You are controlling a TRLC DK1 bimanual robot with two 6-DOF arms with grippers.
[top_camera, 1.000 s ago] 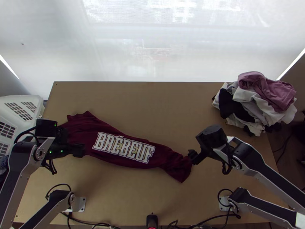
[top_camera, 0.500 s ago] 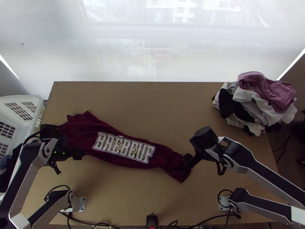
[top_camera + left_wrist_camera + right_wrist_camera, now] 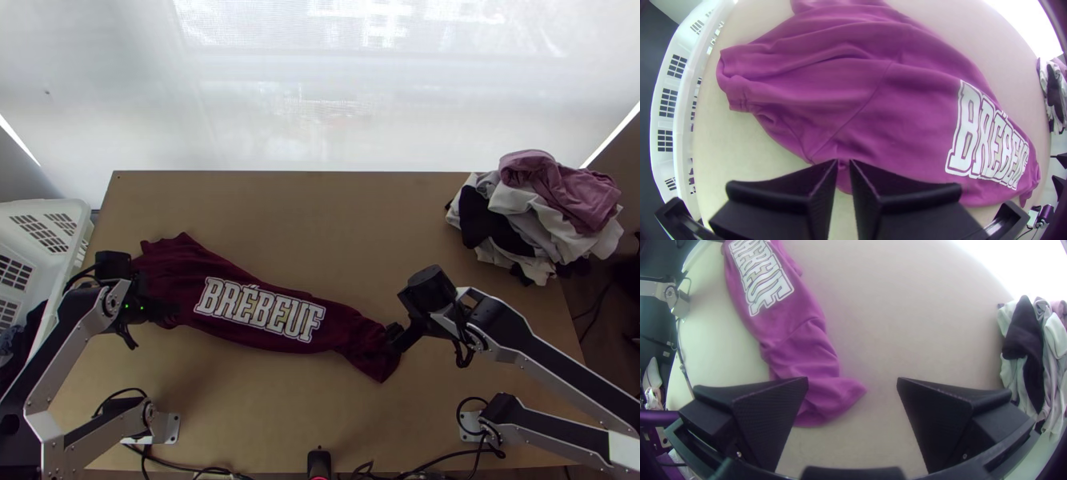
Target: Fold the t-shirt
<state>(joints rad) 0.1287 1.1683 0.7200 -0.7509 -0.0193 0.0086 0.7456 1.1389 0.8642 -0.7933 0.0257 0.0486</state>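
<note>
Top view, taken left to right: the basket (image 3: 48, 208) stands at the table's left side. Next comes the left gripper (image 3: 168, 312), at the shirt's near edge towards its wide end; whether it has a pinch of cloth or is merely placed against it, I cannot tell. The shirt (image 3: 260, 310) lies aslant on the table (image 3: 320, 232) – a long, narrow strip, wide at the left, tapering and rumpled at the right, white lettering (image 3: 760, 273) uppermost. Left wrist view shows a sleeve (image 3: 740, 84) lying out from the wide end, creased lengthwise, with further creases across the body. The right gripper (image 3: 852, 384) is at the narrow end, fingers spread well apart, one of them over the cloth; no hold is evident. At the far right is a pile (image 3: 544, 212) of other garments, well apart from the shirt

Progress, as judged: early to middling. The shirt is narrowed lengthwise, possibly by a first fold, though the layers cannot be counted. Outstanding – squaring the sleeve end, straightening the rumpled narrow end, and folding the strip's length into a compact shape. No finished, squared fold is present
</note>
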